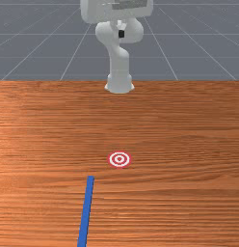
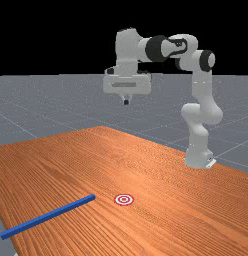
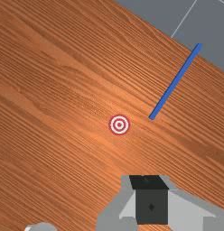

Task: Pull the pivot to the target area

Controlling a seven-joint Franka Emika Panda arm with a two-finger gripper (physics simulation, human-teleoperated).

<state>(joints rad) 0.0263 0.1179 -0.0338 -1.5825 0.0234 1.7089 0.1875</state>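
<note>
High above the table hangs my gripper (image 1: pixel 121 34), its dark fingertips together with nothing held. The far view has the gripper (image 2: pixel 126 102) well above the wood, apart from everything on it; the wrist view has the gripper (image 3: pixel 151 198) too. A long, thin blue bar (image 1: pixel 86 207) lies at the front view's lower left. One end of the blue bar (image 2: pixel 51 216) is near the red-and-white round target (image 2: pixel 124 199), not touching it. The other end of the blue bar (image 3: pixel 176 81) sticks out past the table edge. The target (image 1: pixel 119 159) is uncovered.
Wood of the table (image 1: pixel 189 125) surrounds the target, and its edge (image 3: pixel 170 37) runs beneath the bar's far end. The arm's base stands on the table at the front view's top middle, on the far view's right.
</note>
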